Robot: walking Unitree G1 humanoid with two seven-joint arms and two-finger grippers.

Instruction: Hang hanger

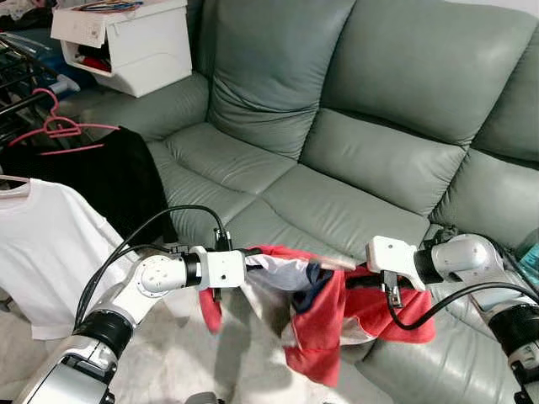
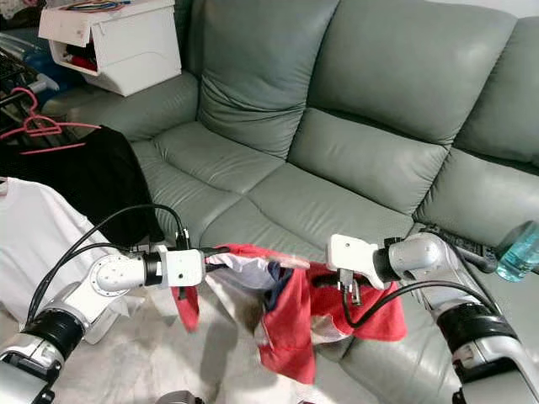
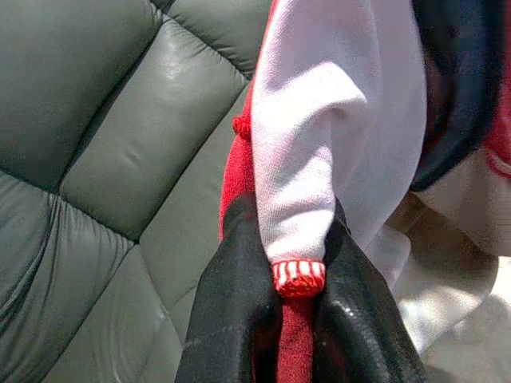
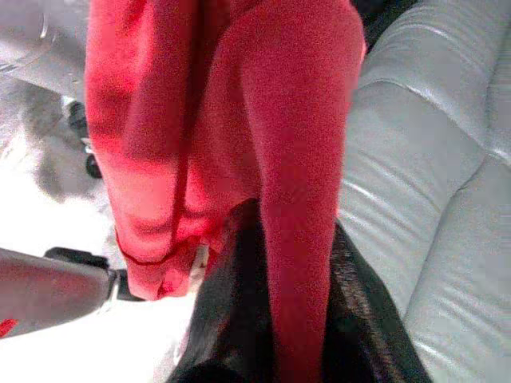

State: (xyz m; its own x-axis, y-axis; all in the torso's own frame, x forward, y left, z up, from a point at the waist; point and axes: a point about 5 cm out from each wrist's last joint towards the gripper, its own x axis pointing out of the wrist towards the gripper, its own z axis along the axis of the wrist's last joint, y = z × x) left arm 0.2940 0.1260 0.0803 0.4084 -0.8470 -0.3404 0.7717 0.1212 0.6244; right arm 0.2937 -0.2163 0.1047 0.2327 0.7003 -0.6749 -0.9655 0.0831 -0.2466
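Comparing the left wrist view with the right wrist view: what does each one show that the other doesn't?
Left wrist: the garment's white sleeve with a red striped cuff, pinched between the left gripper's fingers, plus dark navy cloth. Right wrist: plain red fabric clamped in the right gripper, and pale floor. Both: the grey-green sofa.

Sofa [image 1: 354, 168]: grey-green leather, with cushions seen creased.
Sofa arm: a white storage box [image 1: 135, 42] is carried on it (upper left).
Right seat: a dark flat object [image 2: 459, 244] and a teal bottle [image 2: 518, 251] are seen lying there.
Floor [image 1: 168, 362]: pale.
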